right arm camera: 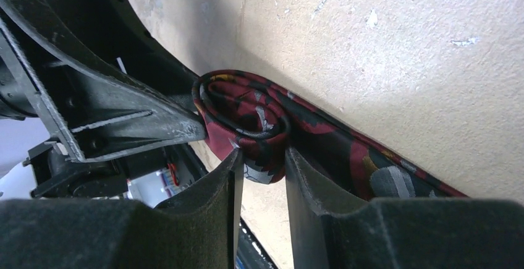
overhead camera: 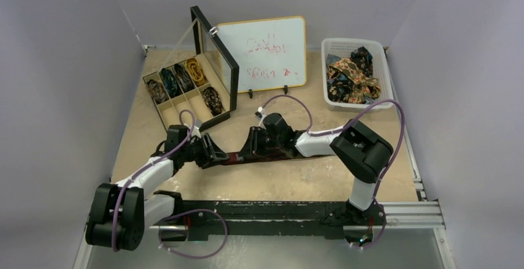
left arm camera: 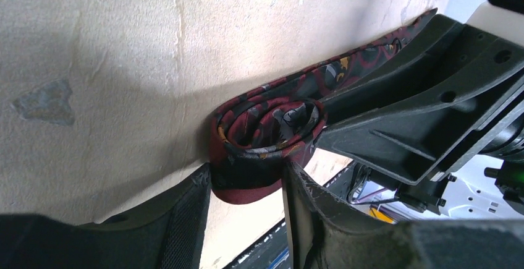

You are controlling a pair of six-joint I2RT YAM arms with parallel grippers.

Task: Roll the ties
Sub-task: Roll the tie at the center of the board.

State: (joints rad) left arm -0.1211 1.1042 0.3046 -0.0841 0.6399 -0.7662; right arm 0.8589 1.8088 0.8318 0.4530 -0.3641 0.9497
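Maroon tie (overhead camera: 232, 157) lies near the middle of the surface (overhead camera: 278, 182), partly wound. One end is a tight coil of several turns, and the tail stretches flat away from it. Its cloth is dark red with black and grey shapes and small gold flecks.

From above, the left tool (overhead camera: 209, 151) meets the tie from 9 o'clock and the right tool (overhead camera: 252, 144) from 3 o'clock. In the left wrist view the coil sits at centre, its lower edge pinched between the left tool's fingers (left arm camera: 185, 219). They stand narrowly parted with only fabric in the gap, and the tail leaves toward 2 o'clock under the other tool. In the right wrist view the right tool's fingers (right arm camera: 321, 201) are likewise nearly closed, clamping the coil's rim, and the tail runs off toward 4 o'clock.

At 11 o'clock in the top view an open box (overhead camera: 204, 118) holds rolled ties (overhead camera: 185, 77) in its compartments. At 1 o'clock a white basket (overhead camera: 353, 41) holds loose ties (overhead camera: 352, 74). A whiteboard (overhead camera: 266, 52) at 12 o'clock carries red marker writing that cannot be read.
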